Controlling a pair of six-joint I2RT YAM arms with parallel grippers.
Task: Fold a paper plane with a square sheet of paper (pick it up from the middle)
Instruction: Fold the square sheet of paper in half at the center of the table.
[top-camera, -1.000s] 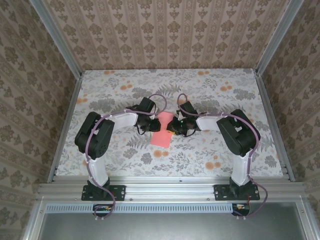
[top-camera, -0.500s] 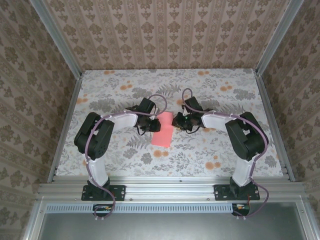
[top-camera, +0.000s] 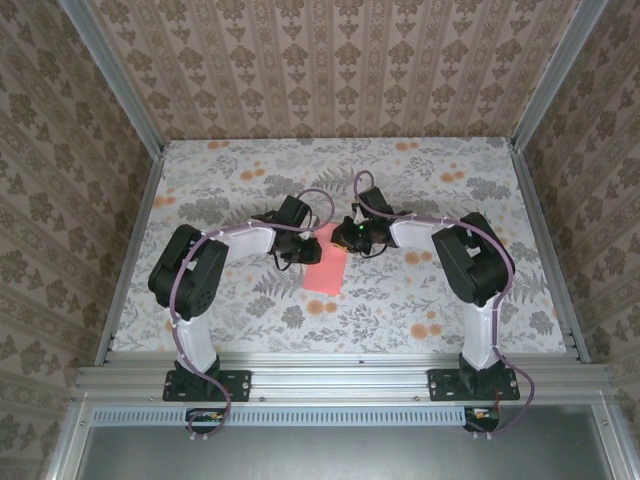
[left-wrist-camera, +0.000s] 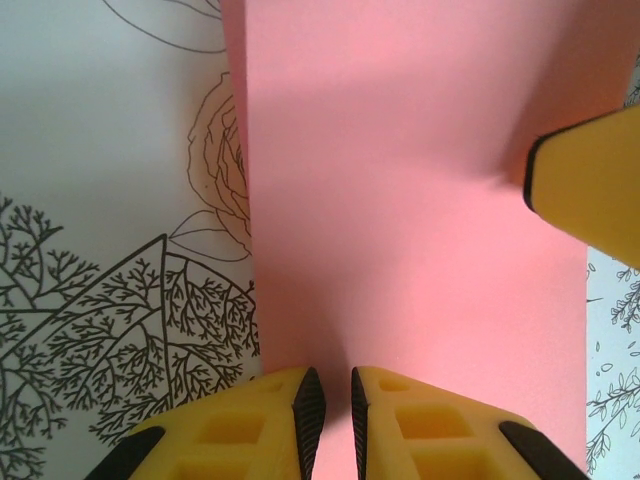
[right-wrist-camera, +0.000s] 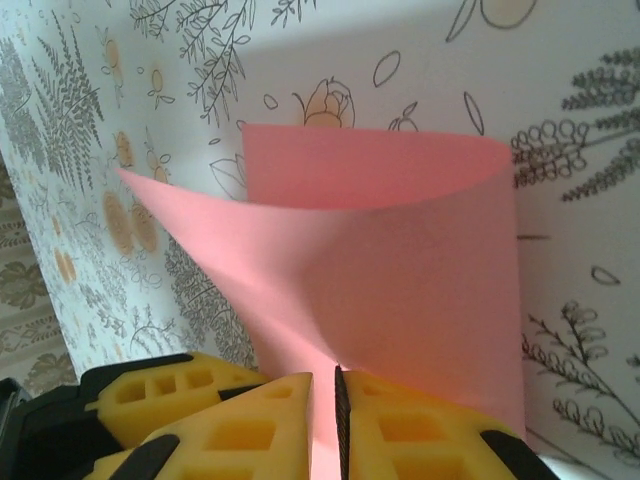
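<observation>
The coral-pink square sheet of paper (top-camera: 326, 272) lies mid-table between both grippers, bent over on itself into a narrow strip. No paper plane shape is in view. My left gripper (top-camera: 303, 250) sits at the strip's left edge, its yellow jaws (left-wrist-camera: 330, 400) closed to a thin slit with the pink paper (left-wrist-camera: 400, 200) running into it. My right gripper (top-camera: 348, 238) is just to the right of it, jaws (right-wrist-camera: 336, 400) pinched on an edge of the paper (right-wrist-camera: 400, 260), which curls up in a loose loop. One of the right gripper's fingers (left-wrist-camera: 590, 185) rests over the paper.
The table (top-camera: 450, 290) wears a grey leaf and orange flower print cloth. Aluminium rails (top-camera: 340, 375) run along the near edge and both sides, with wallpapered walls behind. Open cloth lies all round the paper.
My right gripper has moved farther from the bases and slightly left over the paper, carrying its edge along, and its elbow has swung inward. The left arm has stayed still.
</observation>
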